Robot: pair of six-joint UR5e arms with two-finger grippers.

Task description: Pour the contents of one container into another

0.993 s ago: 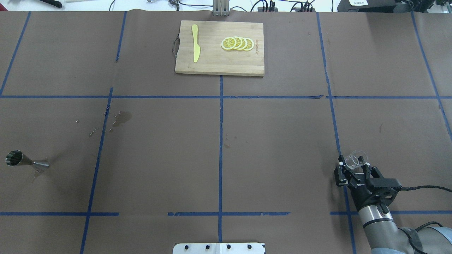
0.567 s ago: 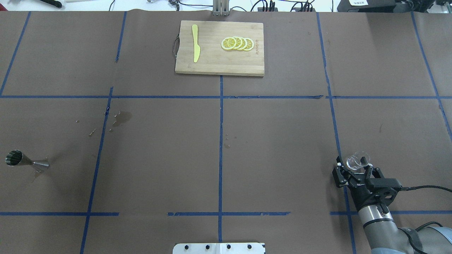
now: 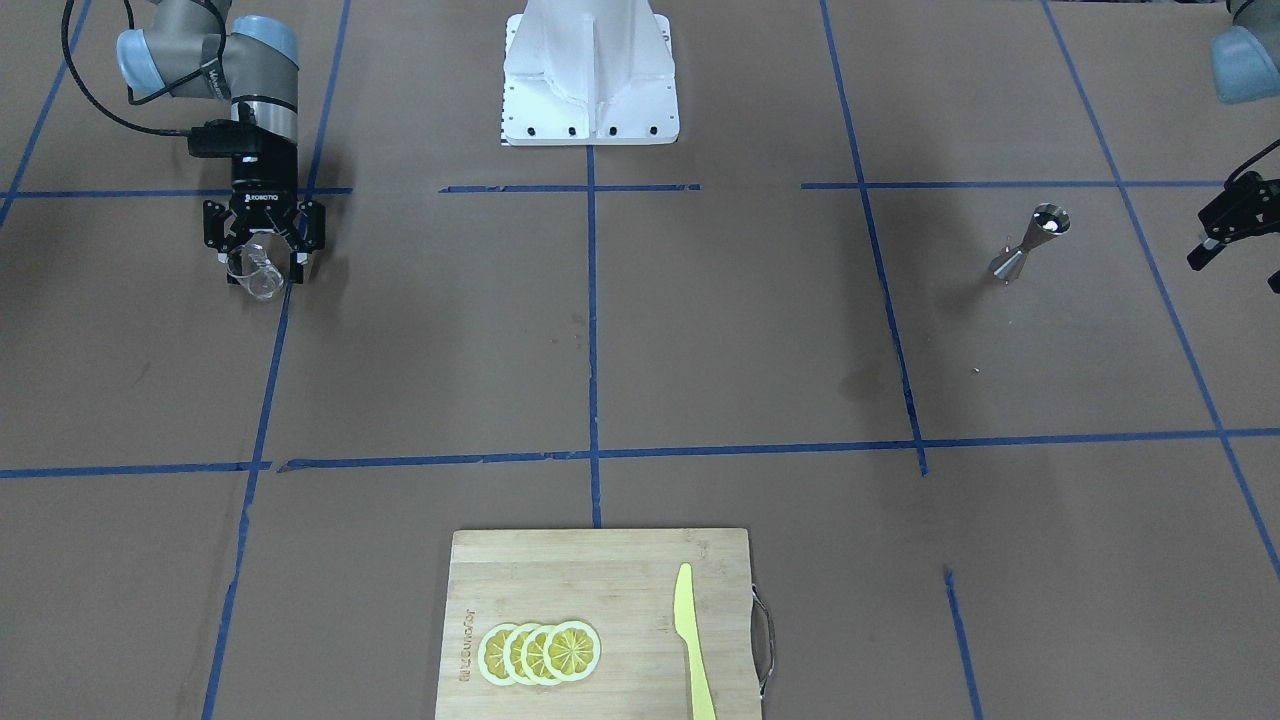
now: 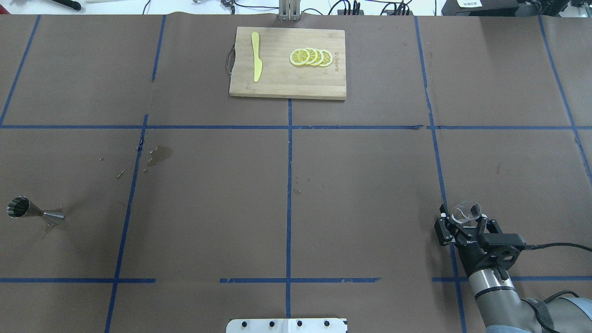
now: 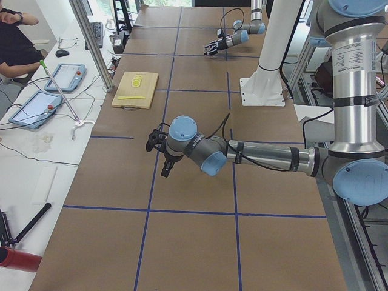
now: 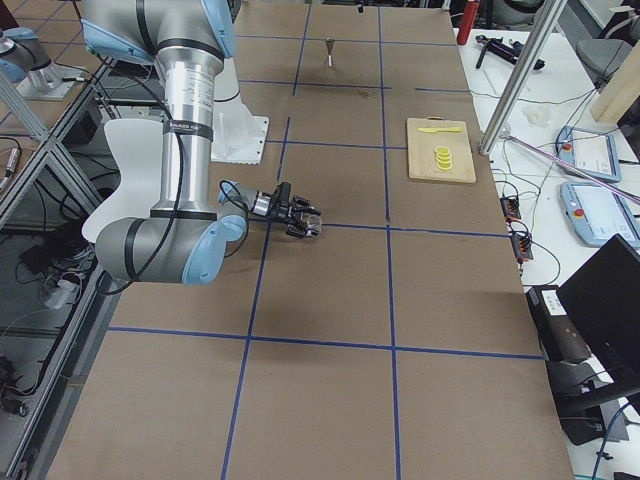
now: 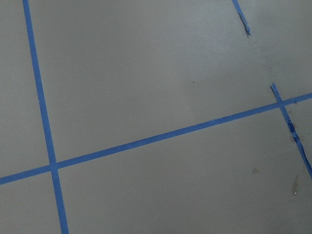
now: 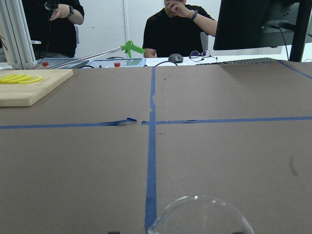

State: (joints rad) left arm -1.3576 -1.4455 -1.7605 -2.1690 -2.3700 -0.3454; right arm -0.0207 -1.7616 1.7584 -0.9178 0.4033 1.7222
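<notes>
Shifting right gripper [image 4: 465,217]: we log it a touch further toward the robot's left than a second ago, and the cup went with it. Small move only.
Glass cup [image 4: 467,211]: sits between the right gripper's fingers, which are open around it. We read it as being let go, upright, mouth up. It is well apart from the cutting board [image 4: 275,78], nearer the robot and off to its right. We cannot tell if it is clear of the table.
Meaning: we judge the cup is being let go. Nothing poured yet.
Jigger [image 4: 32,211]: stands alone, well apart from the cutting board, nearer the robot and far off to its left. Well apart from the cup too.
Left gripper [image 3: 1235,240]: near the jigger, touching nothing. It is cut by the frame edge, but it is wide open.
</notes>
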